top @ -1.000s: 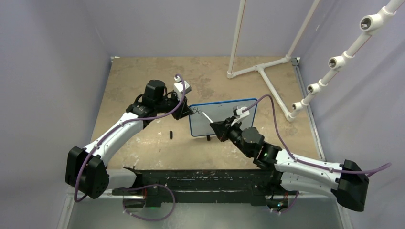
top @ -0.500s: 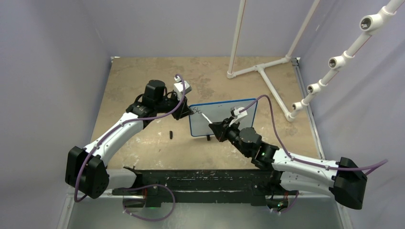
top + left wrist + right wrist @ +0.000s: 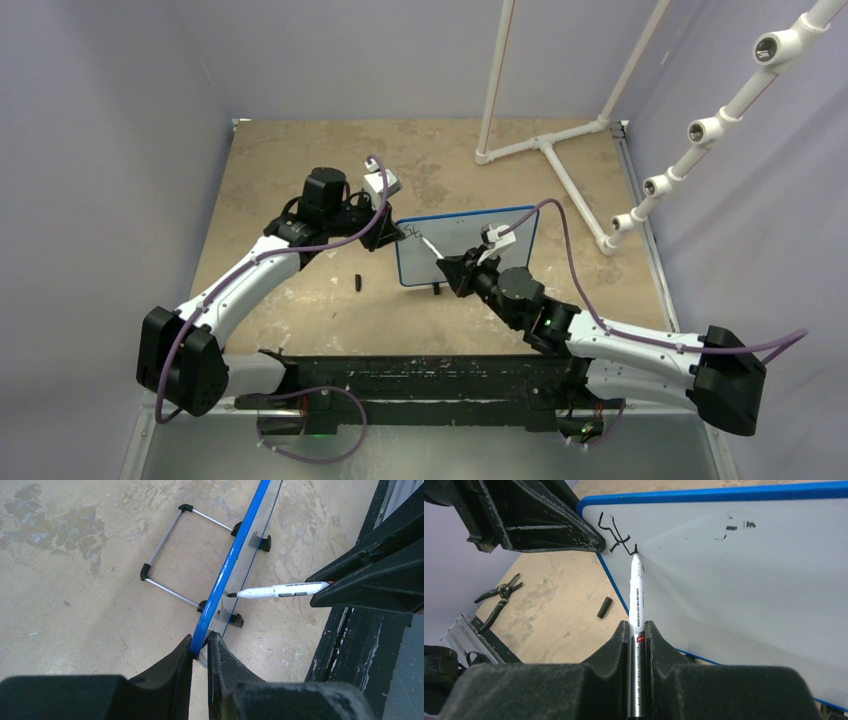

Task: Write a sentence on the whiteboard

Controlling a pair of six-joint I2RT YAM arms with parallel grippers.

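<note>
My left hand (image 3: 200,643) is pressed together on the blue rim of the whiteboard (image 3: 480,250), pinching it at its upper left corner. The whiteboard stands upright on its black feet near the middle of the bench (image 3: 290,170), its face turned toward my arms. My right hand (image 3: 637,628) pinches a marker (image 3: 636,592) by its barrel, and the tip touches the whiteboard's face near that same corner. The tip sits at the end of the sentence (image 3: 613,532), so far a few black strokes. A black cap (image 3: 604,607) lies on the bench just left of the whiteboard. Pliers (image 3: 496,600) lie farther left.
</note>
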